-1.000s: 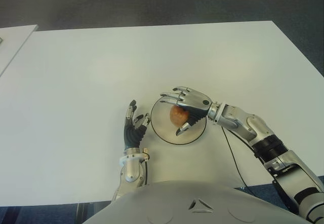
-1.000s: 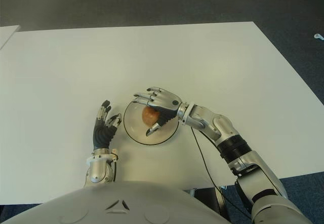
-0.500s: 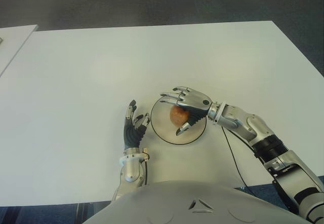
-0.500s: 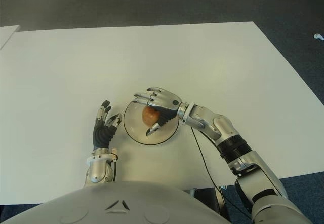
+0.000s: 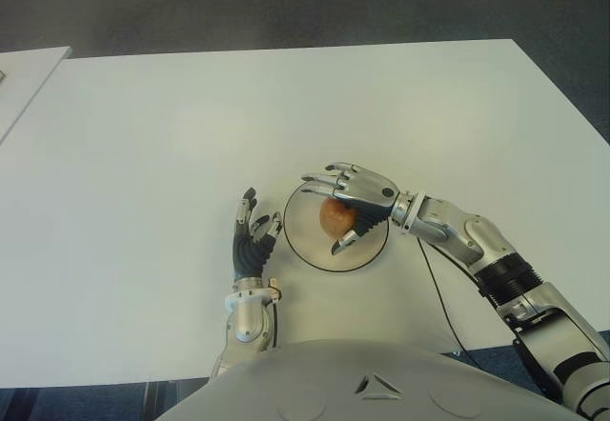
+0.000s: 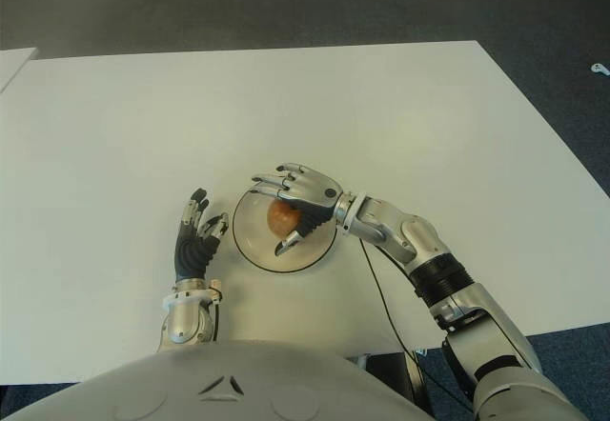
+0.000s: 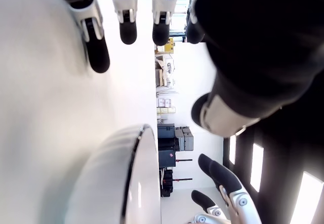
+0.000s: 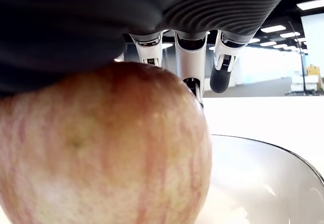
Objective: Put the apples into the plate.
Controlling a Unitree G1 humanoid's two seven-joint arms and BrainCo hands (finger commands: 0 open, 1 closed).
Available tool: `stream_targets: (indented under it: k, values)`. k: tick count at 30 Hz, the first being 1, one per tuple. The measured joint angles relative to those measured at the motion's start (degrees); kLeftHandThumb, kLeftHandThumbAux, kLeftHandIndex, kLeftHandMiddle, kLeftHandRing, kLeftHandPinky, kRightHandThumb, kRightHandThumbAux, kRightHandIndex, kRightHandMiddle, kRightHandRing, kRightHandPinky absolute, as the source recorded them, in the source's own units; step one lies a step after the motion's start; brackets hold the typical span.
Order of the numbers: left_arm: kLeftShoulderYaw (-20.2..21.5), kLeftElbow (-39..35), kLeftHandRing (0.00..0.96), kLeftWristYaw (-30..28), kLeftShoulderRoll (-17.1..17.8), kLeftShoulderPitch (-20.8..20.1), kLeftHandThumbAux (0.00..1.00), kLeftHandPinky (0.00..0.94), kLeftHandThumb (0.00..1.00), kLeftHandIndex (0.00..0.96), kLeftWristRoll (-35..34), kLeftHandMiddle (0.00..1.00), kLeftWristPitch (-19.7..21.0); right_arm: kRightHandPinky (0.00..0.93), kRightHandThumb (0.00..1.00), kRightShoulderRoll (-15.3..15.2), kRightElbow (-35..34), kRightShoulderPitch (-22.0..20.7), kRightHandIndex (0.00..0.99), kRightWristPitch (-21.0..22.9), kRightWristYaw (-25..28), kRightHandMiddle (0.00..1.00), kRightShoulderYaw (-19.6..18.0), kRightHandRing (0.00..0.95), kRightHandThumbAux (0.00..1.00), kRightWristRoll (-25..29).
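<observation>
Our right hand's fingers (image 5: 324, 185) are stretched out over the top of the apple (image 5: 335, 215), with the thumb curling down on the near side. In the right wrist view the apple sits right up against the palm, and the fingers reach past it without wrapping tight. We think the hold is loose, more like a roof over the apple than a squeeze. We cannot tell if the palm is pressing on it.

The apple is inside the plate (image 5: 303, 239), near the middle. It lies just under our right hand (image 5: 351, 200), so the hand must go up, not sideways, to leave the apple there. The apple is round, so it could roll if the fingers brush it on the way out.

Our left hand (image 5: 253, 240) is just beside the plate, on its left side, above the white bench (image 5: 143, 154). Its fingers are spread and hold nothing. It is near the plate rim but apart from it.

We see only this one apple. The job looks nearly done.
</observation>
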Motion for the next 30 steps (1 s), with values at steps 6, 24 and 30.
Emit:
stream_targets:
  k: [6, 24, 30]
  values:
    - [0.00, 0.00, 0.019, 0.01, 0.01, 0.02, 0.720, 0.048, 0.000, 0.051, 1.06, 0.040, 0.01, 0.000, 0.063, -0.27, -2.53, -0.24, 0.000, -0.06, 1.87, 0.000, -1.73, 0.000, 0.295, 2.51]
    - [-0.21, 4.34, 0.034, 0.00, 0.06, -0.76, 0.636, 0.052, 0.000, 0.067, 2.64, 0.053, -3.86, 0.000, 0.056, -0.95, -5.47, -0.38, 0.000, -1.72, 1.73, 0.000, -4.52, 0.000, 0.294, 5.80]
    - [-0.01, 5.74, 0.027, -0.28, 0.23, -1.06, 0.665, 0.055, 0.000, 0.068, 1.50, 0.047, -5.83, 0.000, 0.063, -1.03, -5.69, 1.06, 0.000, -0.95, 3.88, 0.000, -4.15, 0.000, 0.296, 5.25]
